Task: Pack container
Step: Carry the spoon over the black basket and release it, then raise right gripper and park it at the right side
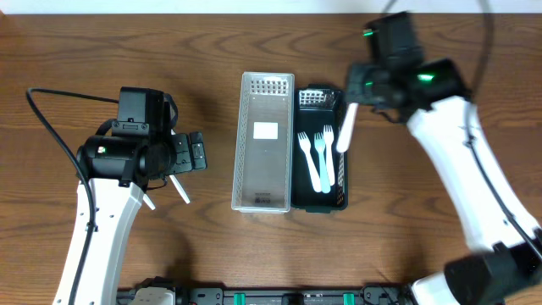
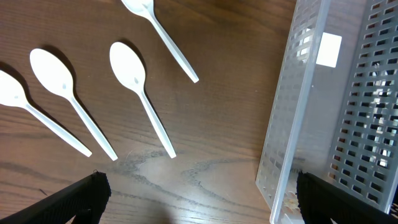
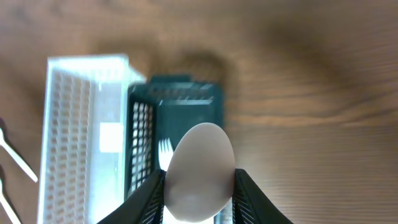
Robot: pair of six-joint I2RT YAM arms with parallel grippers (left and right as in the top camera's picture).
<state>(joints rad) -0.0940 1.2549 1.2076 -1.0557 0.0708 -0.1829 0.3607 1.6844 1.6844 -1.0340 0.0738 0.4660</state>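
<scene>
Below the right claw [image 3: 199,190], pinching a white spoon [image 3: 199,163], sits the dark basket [image 3: 180,93] with three forks [image 1: 327,161]; we judge lowering and release come next. Left claw [image 2: 199,196] spread above loose spoons [image 2: 134,68].

Two bins side by side at mid-table, cutlery in and around them.
The clear perforated plastic bin [image 1: 264,174] lies on the brown wooden table [image 1: 212,51], its right wall touching the dark perforated plastic bin [image 1: 305,193]; three white plastic forks [image 1: 326,165] lie side by side in the dark bin, tines toward its far end; four white plastic spoons [image 2: 142,93] lie on the table left of the clear bin, apart from it; another white plastic spoon [image 1: 345,131] hangs over the dark bin's right rim, clamped in the right gripper [image 3: 199,186].
</scene>
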